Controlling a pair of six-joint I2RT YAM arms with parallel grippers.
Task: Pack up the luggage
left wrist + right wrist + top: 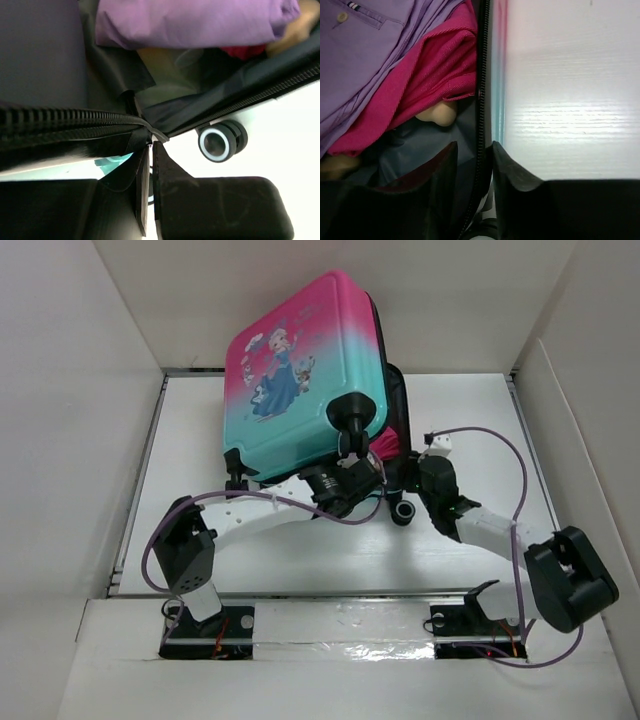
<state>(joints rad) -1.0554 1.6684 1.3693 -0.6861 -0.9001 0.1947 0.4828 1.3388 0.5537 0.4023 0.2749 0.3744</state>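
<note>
The luggage (300, 370) lies open, its pink-to-teal princess lid tilted up at the back left. My left gripper (348, 472) is under the lid's near corner. In the left wrist view it (151, 145) is shut, tips against the point where the black zippers (60, 125) meet; nothing shows between the fingers. My right gripper (420, 472) is at the lower shell's right edge. In the right wrist view it (474, 146) straddles the zippered rim (481, 100), one finger inside on the grey lining and one outside the shell (497, 100). Purple cloth (365, 55) and magenta cloth (435, 75) lie inside.
A black-and-white wheel (217, 142) of the lower shell sits just right of my left fingers. A beige object (437, 114) lies under the magenta cloth. The white table (570, 100) runs right of the shell. White walls (70, 440) enclose the table on three sides.
</note>
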